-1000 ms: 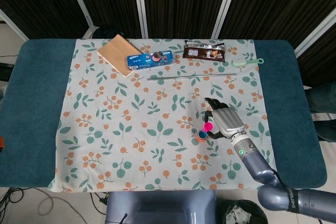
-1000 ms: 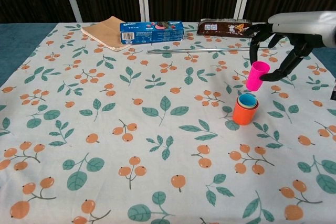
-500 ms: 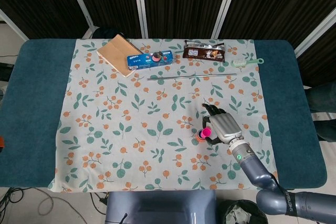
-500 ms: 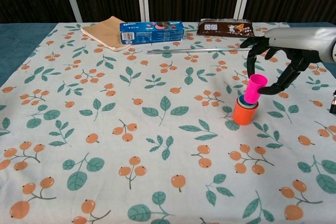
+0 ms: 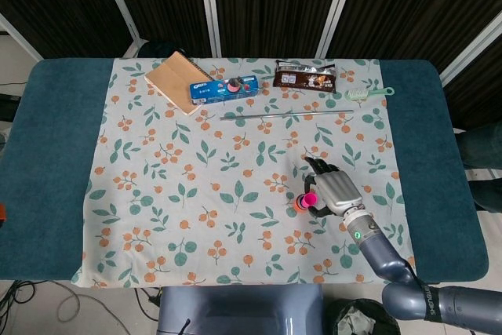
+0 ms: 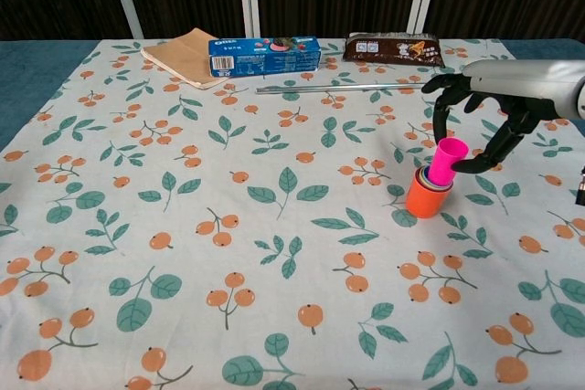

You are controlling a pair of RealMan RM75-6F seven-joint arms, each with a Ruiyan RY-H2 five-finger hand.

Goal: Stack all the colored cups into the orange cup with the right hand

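Pink cup (image 6: 447,159) tilts, mouth up and leaning right, its base inside the orange cup (image 6: 423,196); our right hand (image 6: 483,116) pinches it. Open cloth (image 6: 274,253) lies in front of us.

Right hand (image 5: 336,191): silver-grey metallic back plate with slim black fingers (image 6: 442,103). Its wrist carries a small green indicator light. The blue-grey cylindrical forearm (image 5: 382,253) ends in a rounded elbow joint bearing pale lettering.
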